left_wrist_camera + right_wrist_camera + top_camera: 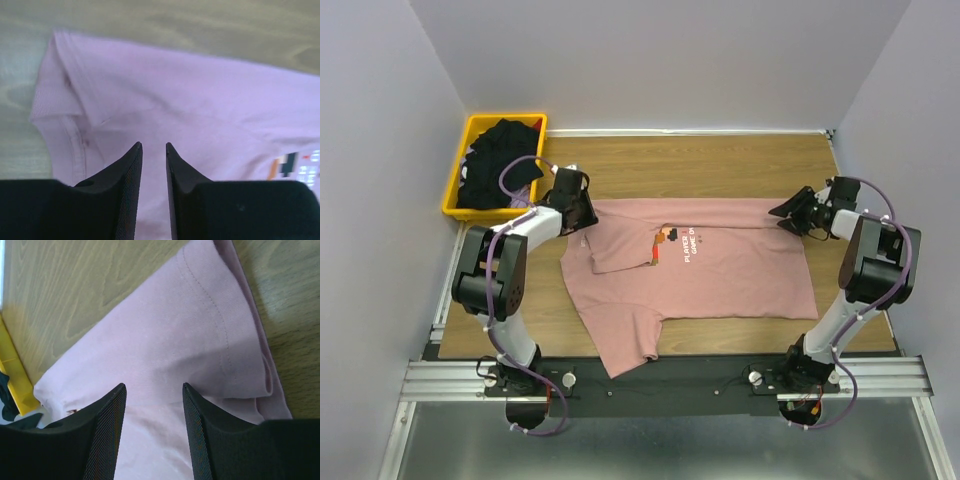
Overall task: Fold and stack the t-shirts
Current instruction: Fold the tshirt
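Pink tee (720, 275) spread flat, middle of desk (720, 165), one sleeve reaching near edge. L gripper (153, 146) over collar end, jaws slightly apart, nothing between. R gripper (154, 386) over far-right hem corner, jaws released, empty. Black tees (500, 160) in yellow bin (455, 190), far-left corner.

A dusty pink t-shirt (720, 285) lies spread out flat, just to the right of a yellow bin (453, 190) and a little nearer the viewer. At the end closest to the bin, by the ribbed collar, a flap of cloth is folded over onto the body. A small pixel-art print (672, 240) with white text shows beside that flap. One sleeve (625, 345) juts out toward the near side. Crumpled black t-shirts (500, 160) lie heaped inside the bin.
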You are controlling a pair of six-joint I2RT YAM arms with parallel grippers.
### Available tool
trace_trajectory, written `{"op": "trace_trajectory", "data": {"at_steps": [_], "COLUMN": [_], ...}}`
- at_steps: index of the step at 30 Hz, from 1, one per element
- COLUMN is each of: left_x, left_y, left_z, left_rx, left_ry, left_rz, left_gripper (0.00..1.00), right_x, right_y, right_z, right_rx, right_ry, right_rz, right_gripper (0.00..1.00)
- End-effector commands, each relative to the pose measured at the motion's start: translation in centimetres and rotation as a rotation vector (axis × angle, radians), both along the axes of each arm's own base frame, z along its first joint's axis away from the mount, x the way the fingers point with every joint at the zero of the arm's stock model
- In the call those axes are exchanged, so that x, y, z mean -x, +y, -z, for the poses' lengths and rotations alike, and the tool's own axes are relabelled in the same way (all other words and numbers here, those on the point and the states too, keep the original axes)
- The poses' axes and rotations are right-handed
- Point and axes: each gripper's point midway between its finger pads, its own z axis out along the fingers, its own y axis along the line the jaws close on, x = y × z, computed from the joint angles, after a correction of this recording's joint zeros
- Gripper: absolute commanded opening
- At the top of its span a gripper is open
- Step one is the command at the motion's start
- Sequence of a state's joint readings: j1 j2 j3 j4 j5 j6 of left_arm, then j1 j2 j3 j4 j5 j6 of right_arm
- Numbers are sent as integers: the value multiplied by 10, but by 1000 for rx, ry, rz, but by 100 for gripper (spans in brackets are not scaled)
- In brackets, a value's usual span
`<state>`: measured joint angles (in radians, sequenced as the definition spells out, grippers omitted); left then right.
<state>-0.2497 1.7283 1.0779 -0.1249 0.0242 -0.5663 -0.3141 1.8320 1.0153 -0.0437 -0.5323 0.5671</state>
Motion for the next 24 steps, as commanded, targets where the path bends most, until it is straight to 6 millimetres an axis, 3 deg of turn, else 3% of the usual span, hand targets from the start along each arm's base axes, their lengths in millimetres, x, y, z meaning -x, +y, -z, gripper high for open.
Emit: {"op": "trace_trajectory", "data": {"at_steps": [1, 7, 11, 14, 17, 22, 24], "left_x": [16, 33, 62, 73, 77, 71, 63], "left_y": [6, 11, 22, 40, 50, 47, 42], "left_z": [30, 51, 68, 64, 53, 31, 18], "left_rx": [15, -9, -27, -58, -71, -52, -23], "left_ry": [83, 143, 203, 199, 180, 135, 102], "left_rz": [-36, -40, -66, -122, -144, -139, -133], "left_gripper": [32, 30, 13, 5, 4, 4, 8], "right_x": [5, 14, 25, 24, 19, 8, 1], "right_y": [0, -11, -30, -33, -32, -22, -7], "right_z": [19, 42, 50, 42, 28, 0, -16], "right_rx": [1, 26, 47, 67, 63, 57, 43], "right_ry": [20, 86, 126, 102, 66, -13, -58], "right_rz": [-10, 42, 127, 127, 118, 73, 21], "right_gripper": [56, 56, 56, 56, 56, 56, 56]}}
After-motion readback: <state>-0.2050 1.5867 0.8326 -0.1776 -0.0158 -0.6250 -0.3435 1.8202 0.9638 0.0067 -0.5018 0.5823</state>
